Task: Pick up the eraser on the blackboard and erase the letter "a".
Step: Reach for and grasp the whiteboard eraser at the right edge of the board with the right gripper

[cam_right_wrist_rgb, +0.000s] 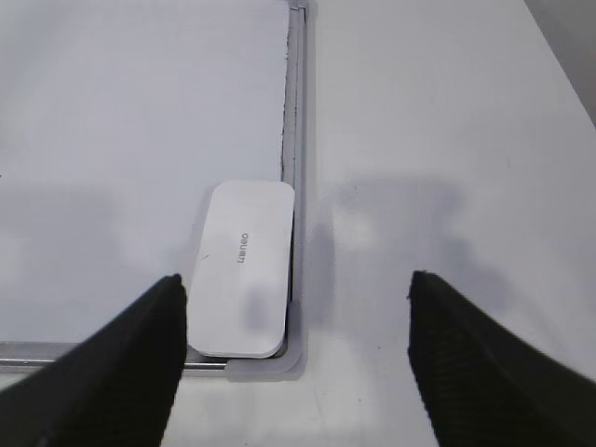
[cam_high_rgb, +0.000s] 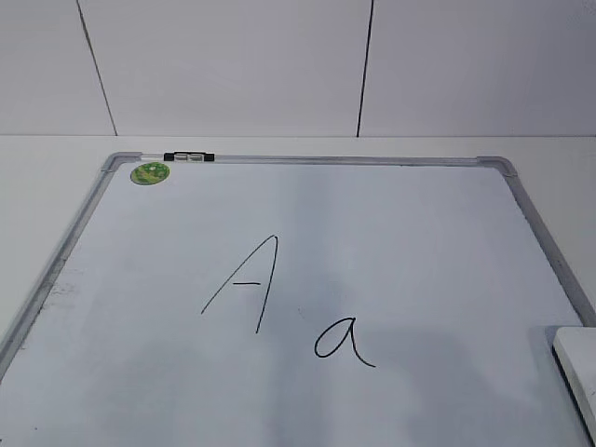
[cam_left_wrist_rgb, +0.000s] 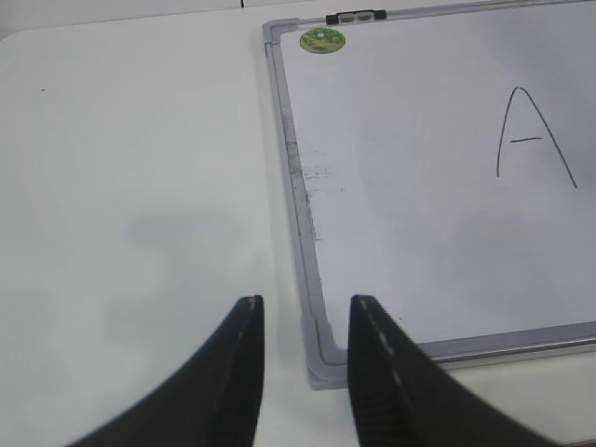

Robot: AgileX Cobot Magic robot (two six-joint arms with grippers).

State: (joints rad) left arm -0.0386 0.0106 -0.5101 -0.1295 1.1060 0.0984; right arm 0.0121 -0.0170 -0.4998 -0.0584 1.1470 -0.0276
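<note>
The blackboard [cam_high_rgb: 307,233] is a white dry-erase board with a grey frame, lying flat on the table. A small black letter "a" [cam_high_rgb: 343,341] is written right of a tall capital "A" [cam_high_rgb: 244,284]. The white eraser [cam_right_wrist_rgb: 244,268] lies in the board's near right corner against the frame, and shows at the right edge of the exterior view [cam_high_rgb: 577,368]. My right gripper [cam_right_wrist_rgb: 296,284] hovers wide open above that corner, the eraser near its left finger. My left gripper [cam_left_wrist_rgb: 305,307] stands partly open and empty over the board's near left corner [cam_left_wrist_rgb: 321,358]. Neither arm shows in the exterior view.
A round green magnet [cam_high_rgb: 149,172] and a black-and-white clip [cam_high_rgb: 186,157] sit at the board's far left corner. Bare white table [cam_left_wrist_rgb: 140,186] lies left of the board and also right of it [cam_right_wrist_rgb: 438,140]. A tiled wall [cam_high_rgb: 298,65] rises behind.
</note>
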